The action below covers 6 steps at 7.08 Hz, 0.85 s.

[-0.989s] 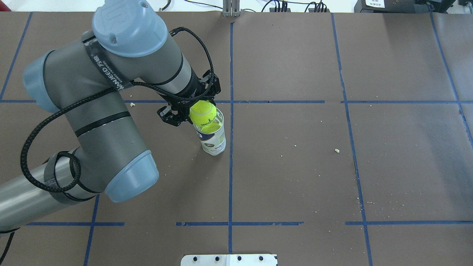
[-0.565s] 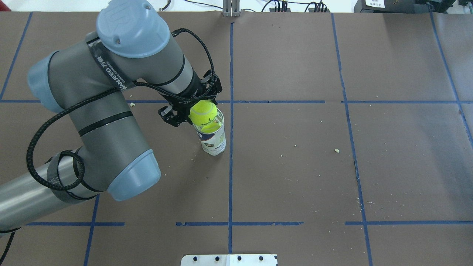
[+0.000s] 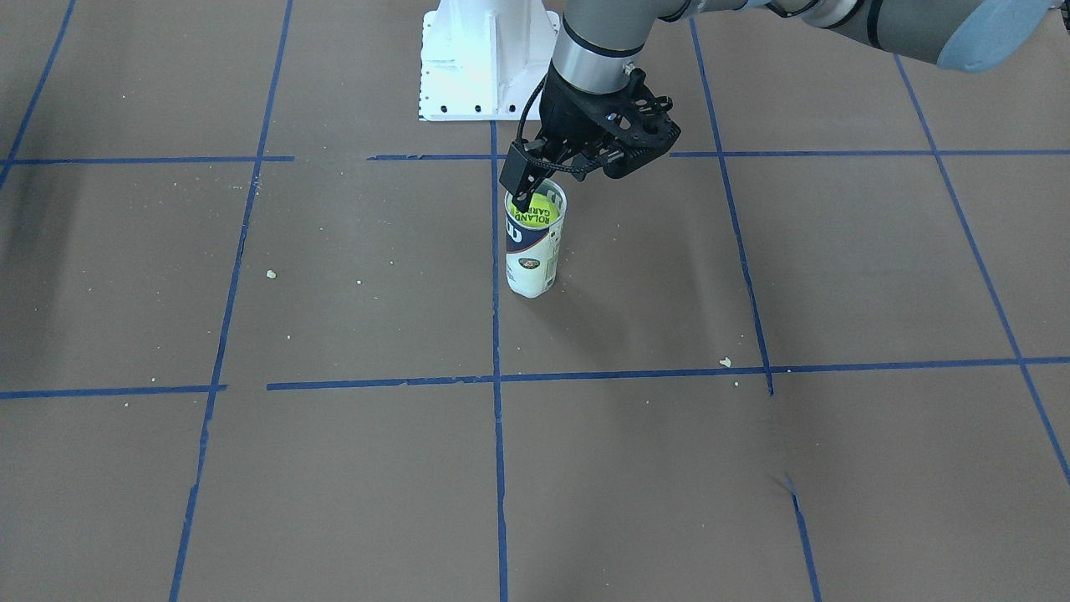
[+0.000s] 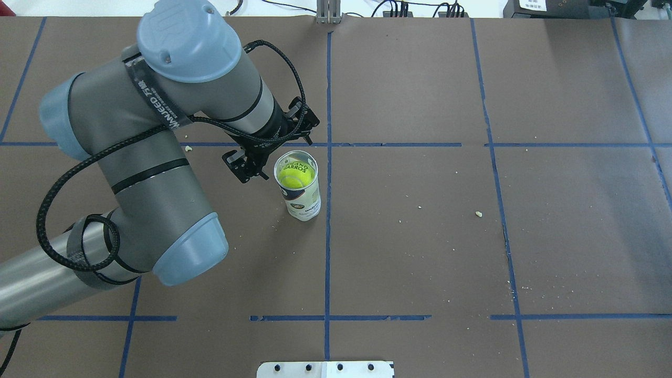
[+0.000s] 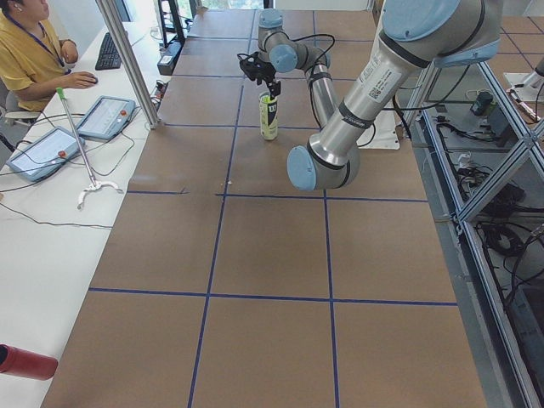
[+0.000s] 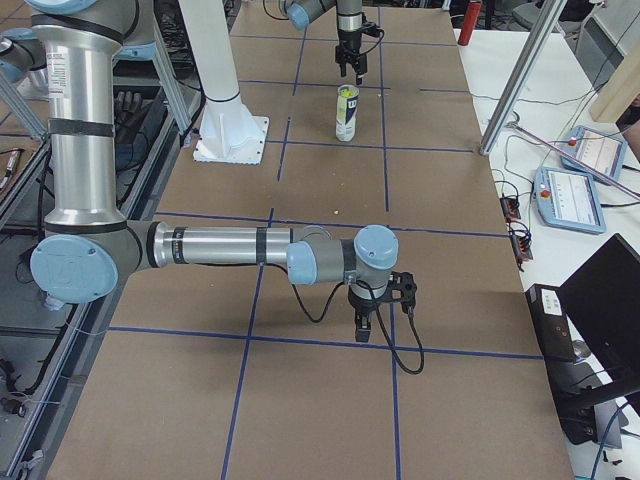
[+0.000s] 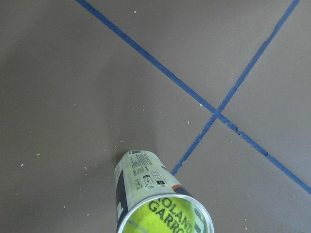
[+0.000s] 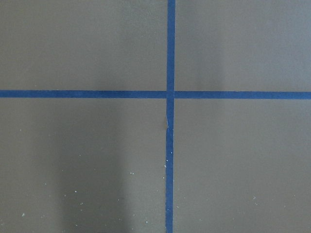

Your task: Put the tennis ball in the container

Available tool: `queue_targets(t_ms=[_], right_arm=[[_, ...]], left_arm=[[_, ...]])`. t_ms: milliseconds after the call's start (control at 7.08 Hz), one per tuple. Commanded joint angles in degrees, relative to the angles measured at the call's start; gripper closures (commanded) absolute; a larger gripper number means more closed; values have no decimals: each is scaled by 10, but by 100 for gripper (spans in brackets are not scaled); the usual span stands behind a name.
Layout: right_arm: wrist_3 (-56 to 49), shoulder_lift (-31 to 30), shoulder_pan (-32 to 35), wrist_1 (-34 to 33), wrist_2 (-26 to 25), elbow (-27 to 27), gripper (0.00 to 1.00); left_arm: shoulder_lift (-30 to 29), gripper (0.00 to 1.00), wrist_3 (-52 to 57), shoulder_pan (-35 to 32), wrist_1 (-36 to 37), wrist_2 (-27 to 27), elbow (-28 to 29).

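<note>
The yellow-green tennis ball [image 4: 295, 176] sits inside the top of the container [image 4: 303, 203], its black lettering facing up. The container is an upright clear tube with a white and navy label, standing by a blue tape crossing. The front-facing view shows the ball [image 3: 536, 213] just below the rim of the tube [image 3: 530, 263]. My left gripper [image 4: 274, 145] hovers open just above and behind the tube's mouth, holding nothing. The left wrist view looks down on the tube [image 7: 138, 177] with the ball [image 7: 163, 219] in it. My right gripper [image 6: 378, 312] hangs over bare table far away; it is open.
The white metal base [image 3: 485, 58] stands behind the tube, on the robot's side. Blue tape lines [image 4: 328, 236] divide the brown table cover. Small crumbs [image 4: 478, 213] lie to the right. An operator [image 5: 25, 51] and tablets [image 5: 104, 117] are at a side desk.
The left gripper has opened and let the ball go. The ball dropped from between the fingers down into the tube's mouth. The arm has barely moved.
</note>
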Motion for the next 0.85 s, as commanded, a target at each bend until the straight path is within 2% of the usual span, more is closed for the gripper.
queue_targets(t_ms=[0, 141, 565, 707], right_arm=[[0, -1, 0, 0, 0, 0, 0], [0, 0, 0, 0, 0, 0, 0], [0, 0, 0, 0, 0, 0, 0], [0, 0, 0, 0, 0, 0, 0]], left_arm=[[37, 1, 122, -33, 5, -2, -18], [85, 1, 237, -95, -1, -9, -36], [240, 1, 648, -332, -40, -171, -28], [297, 1, 800, -398, -40, -200, -6]])
